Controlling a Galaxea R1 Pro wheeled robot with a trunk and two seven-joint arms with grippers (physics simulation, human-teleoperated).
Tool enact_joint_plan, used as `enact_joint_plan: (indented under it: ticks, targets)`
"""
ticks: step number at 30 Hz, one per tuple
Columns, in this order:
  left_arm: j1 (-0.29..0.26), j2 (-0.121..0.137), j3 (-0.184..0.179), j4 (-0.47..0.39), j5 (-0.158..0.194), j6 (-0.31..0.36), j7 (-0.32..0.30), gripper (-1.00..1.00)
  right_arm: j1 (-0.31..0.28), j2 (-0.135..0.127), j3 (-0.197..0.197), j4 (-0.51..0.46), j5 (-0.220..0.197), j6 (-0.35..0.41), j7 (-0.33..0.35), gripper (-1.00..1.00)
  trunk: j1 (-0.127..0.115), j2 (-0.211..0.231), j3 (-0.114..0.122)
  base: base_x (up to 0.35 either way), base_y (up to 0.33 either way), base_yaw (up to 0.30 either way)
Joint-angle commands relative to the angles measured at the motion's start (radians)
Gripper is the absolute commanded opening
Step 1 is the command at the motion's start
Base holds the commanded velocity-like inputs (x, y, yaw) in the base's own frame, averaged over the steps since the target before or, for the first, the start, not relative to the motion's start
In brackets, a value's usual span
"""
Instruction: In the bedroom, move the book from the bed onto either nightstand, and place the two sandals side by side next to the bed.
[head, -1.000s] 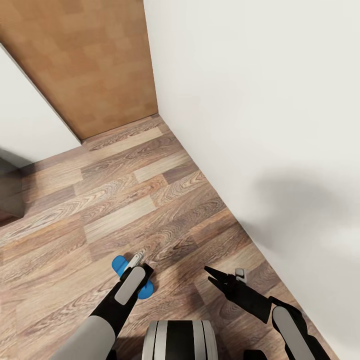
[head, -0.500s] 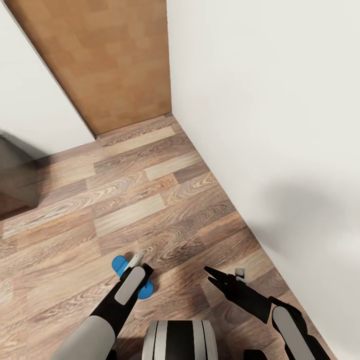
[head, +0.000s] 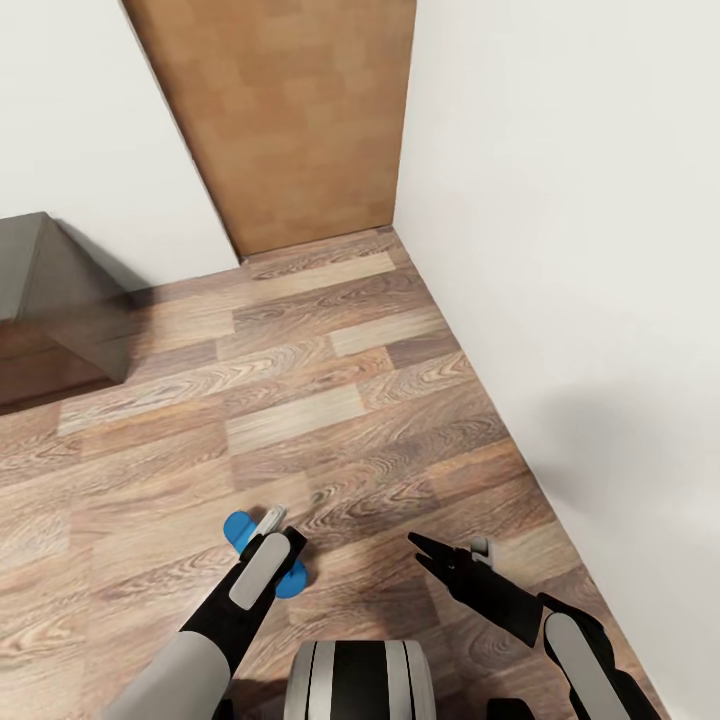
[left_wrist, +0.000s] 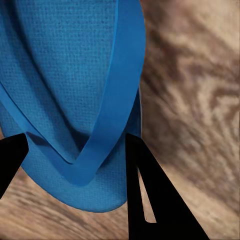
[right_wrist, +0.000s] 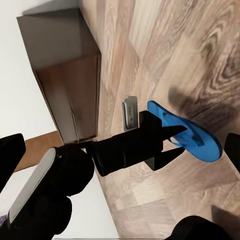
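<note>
Carrying step. Left gripper (head: 268, 522) pinched on one blue sandal (left_wrist: 75, 100), held above the wood floor (head: 330, 400); jaws straddle its toe strap. Just beside it, right gripper (head: 432, 553) parted, empty. Farther off from the sandal: dark nightstand (head: 45, 300), wooden door (head: 290, 120). Next, by my reading: find the bed, lower the sandal beside it.

Wood-plank floor (head: 330, 400) (cabinet (head: 50, 300) standing on it).

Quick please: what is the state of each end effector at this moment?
Left end effector: closed on a blue sandal, held above the floor.
Right end effector: appears open, holding nothing.
</note>
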Motion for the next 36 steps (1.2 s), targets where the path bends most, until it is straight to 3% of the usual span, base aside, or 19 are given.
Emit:
enact_joint_plan:
  ticks: [1,6,25,36]
  targets:
    - [0.000,0.000,-0.002,-0.001,0.000,0.005,0.006,-1.00,0.000,-0.001,0.000,0.000,-0.004,0.004,0.000,1.00,0.000,0.000,-0.001,0.000,0.000,0.215]
    - [0.000,0.001,-0.001,-0.001,0.001,0.005,0.006,-1.00,0.000,-0.001,0.000,0.000,-0.004,0.004,0.000,1.00,0.000,0.000,-0.003,0.000,0.000,0.110]
    - [0.000,0.002,0.000,-0.001,0.002,0.005,0.006,-1.00,0.000,-0.001,0.000,0.000,-0.004,0.004,0.000,1.00,-0.009,0.004,0.070,0.000,0.000,0.006]
    - [0.000,0.002,-0.001,-0.001,0.002,0.005,0.006,-1.00,0.000,-0.001,0.000,0.000,-0.004,0.004,0.000,1.00,-0.014,0.007,0.112,0.000,0.000,0.150]
